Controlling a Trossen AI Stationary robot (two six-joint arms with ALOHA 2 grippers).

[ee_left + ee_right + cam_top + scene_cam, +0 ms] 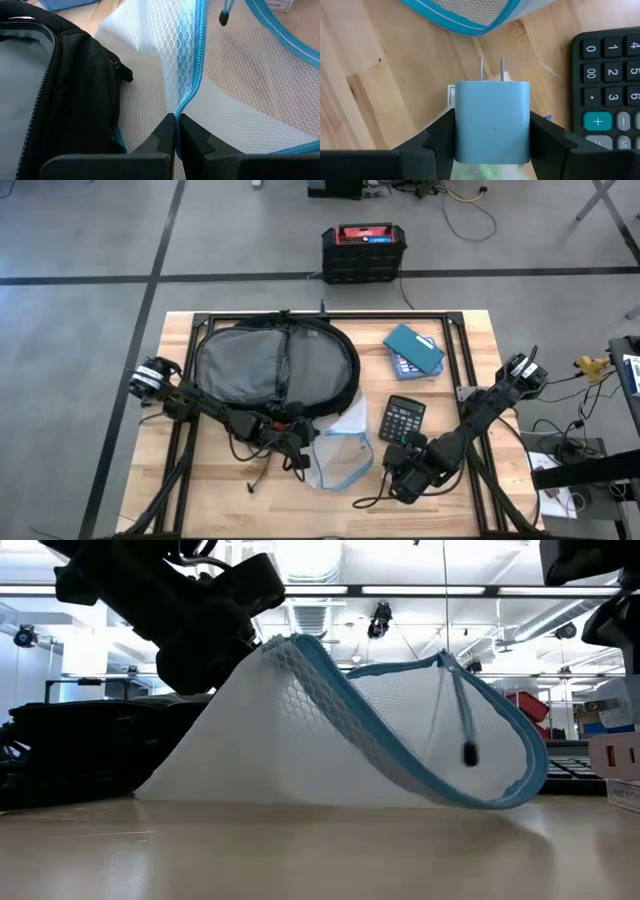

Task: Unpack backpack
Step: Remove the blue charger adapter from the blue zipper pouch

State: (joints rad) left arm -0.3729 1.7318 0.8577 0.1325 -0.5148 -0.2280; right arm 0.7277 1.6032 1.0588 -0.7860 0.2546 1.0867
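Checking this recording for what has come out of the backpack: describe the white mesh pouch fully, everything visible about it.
The mesh pouch is white netting with a light-blue zipper and edging, a dark pull hanging on a blue cord. It looks soft and see-through, with nothing visible inside. It lies on the wooden table against the backpack, one edge lifted into a tent because the left gripper is shut on its zipper seam.
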